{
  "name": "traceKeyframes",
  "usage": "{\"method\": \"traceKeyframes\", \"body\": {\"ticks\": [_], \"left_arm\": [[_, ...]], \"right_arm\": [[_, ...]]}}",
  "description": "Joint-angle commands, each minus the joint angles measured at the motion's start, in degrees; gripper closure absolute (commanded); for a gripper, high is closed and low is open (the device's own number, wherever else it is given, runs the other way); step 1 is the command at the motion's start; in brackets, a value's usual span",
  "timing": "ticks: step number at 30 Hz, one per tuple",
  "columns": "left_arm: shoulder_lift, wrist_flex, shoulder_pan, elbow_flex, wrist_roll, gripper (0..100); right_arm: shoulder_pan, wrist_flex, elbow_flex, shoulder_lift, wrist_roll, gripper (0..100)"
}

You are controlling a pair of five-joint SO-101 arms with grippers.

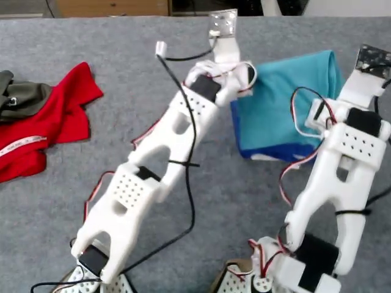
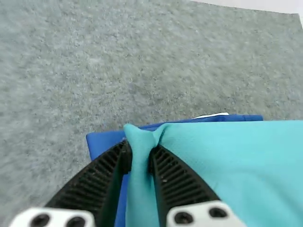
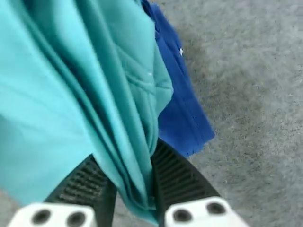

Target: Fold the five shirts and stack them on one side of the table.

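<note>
- Grey felt tabletop (image 1: 122, 55), high view: a teal cotton shirt (image 1: 287, 97) lies over a folded royal-blue shirt (image 1: 275, 149) at 2 o'clock. A crumpled red shirt (image 1: 55, 119) and an olive-green garment (image 1: 18, 97) sit unfolded at 9 o'clock.
- Left wrist view: the left gripper (image 2: 139, 156) is clamped on a pinched corner of the teal shirt.
- Right wrist view: the right gripper (image 3: 128, 158) grasps another bunched teal fold. By these pictures, two shirts look stacked, a third is mid-fold, and the others are untouched.
</note>
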Motion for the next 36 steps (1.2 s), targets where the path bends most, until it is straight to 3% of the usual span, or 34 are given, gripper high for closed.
{"method": "traceKeyframes", "body": {"ticks": [1,4,10,12,17,23,26,29,36], "left_arm": [[-0.84,-1.58,0.18,-0.44,3.69,93],[-0.84,-1.41,-0.09,-0.44,7.38,87],[-0.84,0.88,0.79,-1.67,7.82,83],[-0.66,3.43,0.44,-4.57,7.82,83],[-0.22,10.29,-5.98,-11.78,7.82,89],[-0.84,26.02,-18.55,-22.68,7.38,93],[-0.22,37.80,-26.73,-30.33,2.64,90],[-0.13,48.26,-36.57,-34.20,0.26,81],[-0.13,48.79,-61.80,-20.31,-8.26,77]], "right_arm": [[2.07,-1.23,-2.77,1.01,2.20,99.2],[1.89,-0.79,-2.77,1.89,2.29,91.6],[1.63,-1.14,-2.86,-0.22,-1.14,45.1],[0.40,-1.14,-2.86,-1.27,-1.41,39.7],[-2.24,-1.14,-3.12,-2.95,-4.84,54.9],[-6.99,-1.14,-3.21,-6.73,-4.75,99.8],[-10.07,0.00,-2.77,-9.10,-5.36,92.4],[-13.49,0.88,-2.77,-10.95,-6.59,91.0],[-23.52,4.13,-2.59,-11.30,-6.77,91.0]]}}
